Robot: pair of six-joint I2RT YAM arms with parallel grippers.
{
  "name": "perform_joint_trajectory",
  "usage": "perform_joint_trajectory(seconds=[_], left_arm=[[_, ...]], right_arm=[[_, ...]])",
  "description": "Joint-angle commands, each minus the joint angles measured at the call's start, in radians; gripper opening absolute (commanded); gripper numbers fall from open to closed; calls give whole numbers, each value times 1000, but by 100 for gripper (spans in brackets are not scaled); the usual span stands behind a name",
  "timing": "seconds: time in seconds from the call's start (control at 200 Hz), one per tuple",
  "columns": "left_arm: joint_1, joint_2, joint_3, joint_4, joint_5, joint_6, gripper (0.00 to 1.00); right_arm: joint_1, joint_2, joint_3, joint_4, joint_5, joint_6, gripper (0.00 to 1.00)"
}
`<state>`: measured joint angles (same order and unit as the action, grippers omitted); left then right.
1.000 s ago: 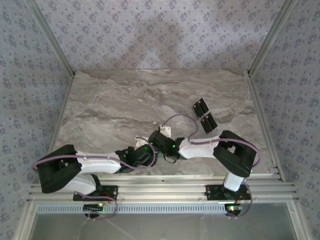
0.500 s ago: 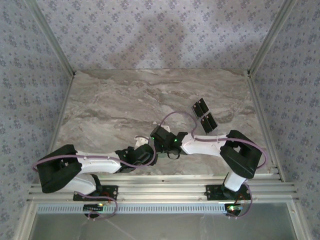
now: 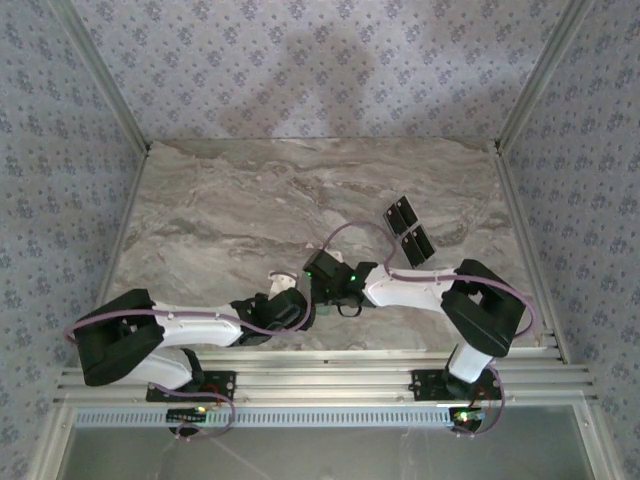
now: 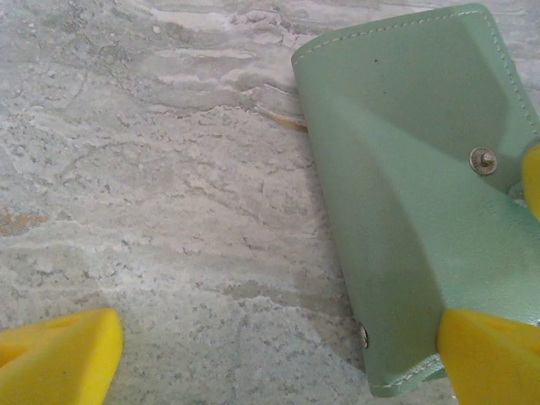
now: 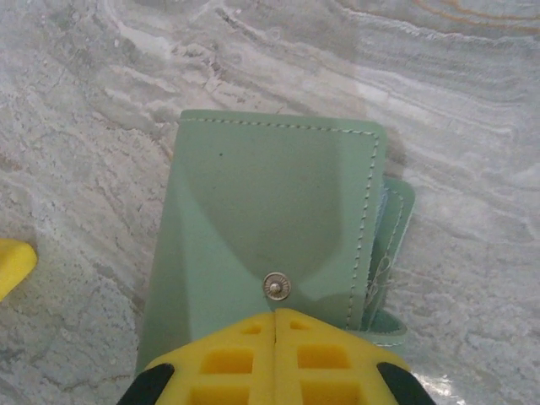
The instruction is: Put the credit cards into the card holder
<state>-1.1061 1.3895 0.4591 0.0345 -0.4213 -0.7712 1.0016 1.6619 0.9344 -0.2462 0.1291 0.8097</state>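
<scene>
Right gripper, jaws closed, is hovering over the floppy-looking sage-green leather card holder; left gripper, jaws open, is framing its pinchable stitched edge.

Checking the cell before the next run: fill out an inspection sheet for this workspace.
Surface: grey marbled table.
Job's things: sage-green card holder lying flat, snap stud showing; black credit cards in two spots farther right, apart from it.
Clutter: nothing seen.
Grippers: left gripper open, one finger at the holder's corner; right gripper shut, tips over the holder by the stud.
Cables: purple cables looping along both arms.
Surroundings: patterned walls, aluminium rails at the near edge.
</scene>
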Motion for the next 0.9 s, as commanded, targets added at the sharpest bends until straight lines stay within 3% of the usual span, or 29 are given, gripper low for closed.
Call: perform_joint_trajectory(seconds=[0.0,0.894], left_arm=[[16,63,-45,-12,94,-39,97],[15,80,-48,2,100,-40,97]], right_arm=[[-12,-27,27,-10,7,-24,0],[-38,76,72,45,2,-56,0]])
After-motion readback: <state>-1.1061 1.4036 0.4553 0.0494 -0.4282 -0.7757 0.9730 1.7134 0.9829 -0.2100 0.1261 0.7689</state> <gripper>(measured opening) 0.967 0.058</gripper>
